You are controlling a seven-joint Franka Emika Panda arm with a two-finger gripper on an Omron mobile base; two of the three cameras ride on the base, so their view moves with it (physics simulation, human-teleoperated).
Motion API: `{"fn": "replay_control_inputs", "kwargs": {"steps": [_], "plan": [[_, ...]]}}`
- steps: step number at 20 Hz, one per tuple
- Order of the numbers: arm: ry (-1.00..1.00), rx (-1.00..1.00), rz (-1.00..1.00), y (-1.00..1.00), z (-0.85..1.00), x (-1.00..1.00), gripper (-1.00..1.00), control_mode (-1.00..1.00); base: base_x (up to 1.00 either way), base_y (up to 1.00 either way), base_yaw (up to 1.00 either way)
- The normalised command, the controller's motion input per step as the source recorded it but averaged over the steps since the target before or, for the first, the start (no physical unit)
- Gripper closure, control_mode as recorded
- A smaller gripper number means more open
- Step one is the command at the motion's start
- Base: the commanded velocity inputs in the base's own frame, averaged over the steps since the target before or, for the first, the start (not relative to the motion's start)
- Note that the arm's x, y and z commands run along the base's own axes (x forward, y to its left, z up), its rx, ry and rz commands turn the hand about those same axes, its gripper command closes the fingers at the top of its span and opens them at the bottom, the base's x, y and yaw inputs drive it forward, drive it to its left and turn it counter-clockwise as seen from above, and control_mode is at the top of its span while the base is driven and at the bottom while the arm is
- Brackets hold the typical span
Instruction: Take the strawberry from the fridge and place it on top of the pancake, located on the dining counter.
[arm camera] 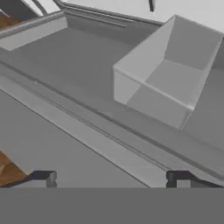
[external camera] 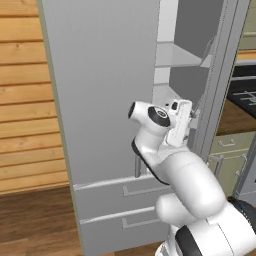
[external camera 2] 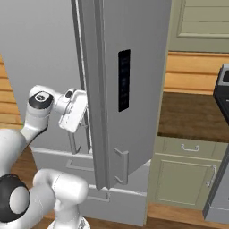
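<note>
The light-grey fridge [external camera: 100,100] stands with its left door shut and its right door [external camera 2: 129,89] swung partly open. Pale shelves [external camera: 175,55] show through the gap. My gripper [external camera: 181,122] is at that gap, above the door handles, seen from the other side as the white hand [external camera 2: 74,111]. In the hand view its dark fingertips [arm camera: 43,178] stand wide apart, open, with nothing between them. Ahead of them lies an empty grey door bin [arm camera: 166,83]. The strawberry is hidden. The pancake and the dining counter are out of view.
Two fridge drawers [external camera: 120,200] sit below the doors. Right of the fridge are sage-green cabinets [external camera 2: 188,174] under a dark counter [external camera 2: 192,114], with a black stove [external camera: 245,95] beyond. A wooden plank wall [external camera: 25,100] is on the left.
</note>
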Motion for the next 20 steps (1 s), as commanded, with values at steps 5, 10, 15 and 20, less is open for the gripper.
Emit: {"fn": "replay_control_inputs", "kwargs": {"steps": [5,10,15,20], "plan": [[0.03,-0.11,-0.29,-0.78,0.01,-0.51,-1.00,-1.00,0.00,0.00,0.00],[-0.05,-0.04,-0.25,-0.88,0.00,-0.93,-1.00,-1.00,0.00,0.00,0.00],[-0.03,0.04,-0.03,-0.95,0.00,-0.18,-1.00,-1.00,0.00,0.00,0.00],[-0.08,0.09,0.16,-0.68,0.00,0.00,-1.00,-1.00,0.00,0.00,0.00]]}}
